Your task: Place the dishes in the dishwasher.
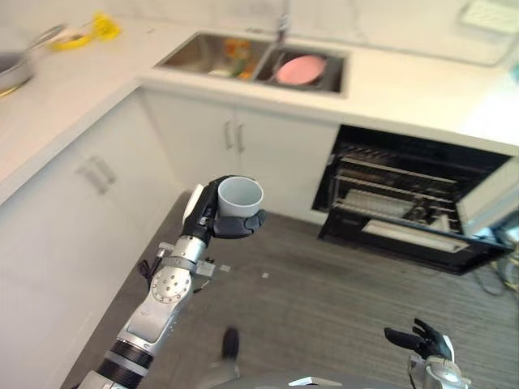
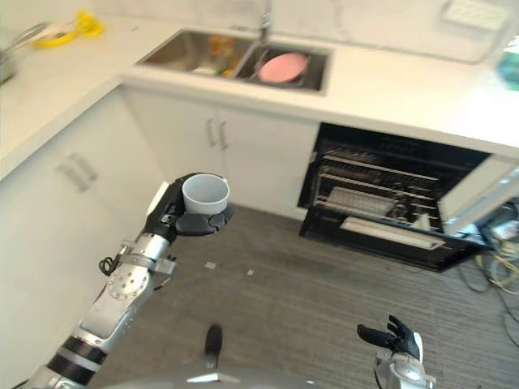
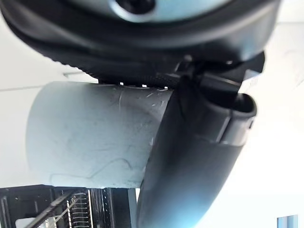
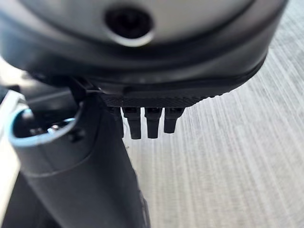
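Far left we've got the counter (image 1: 73,89) with a pan (image 1: 16,69) and something yellow (image 1: 89,31) on it, then our left hand (image 1: 212,212) out over the grey floor (image 1: 324,300) in front of the white cabinets (image 1: 243,154), fingers and thumb curled round a pale cup (image 1: 240,196) that sits upright, mouth up. In the left wrist view the thumb lies across the cup's side wall, so the hold is on the body, not the rim. It looks like a plain ceramic or hard plastic cup: light, stiff, smooth enough to slip, and probably chippable if it knocks the rack, so we'd keep the wrap around the wall. Further along, the sink (image 1: 268,69) has a pink plate (image 1: 300,70) and some other things in it. Right of that the dishwasher (image 1: 405,203) is open with a rack (image 1: 381,207) pulled out, well apart from the cup. Our right hand (image 1: 422,340) hangs low near the floor, fingers loosely spread, holding nothing.
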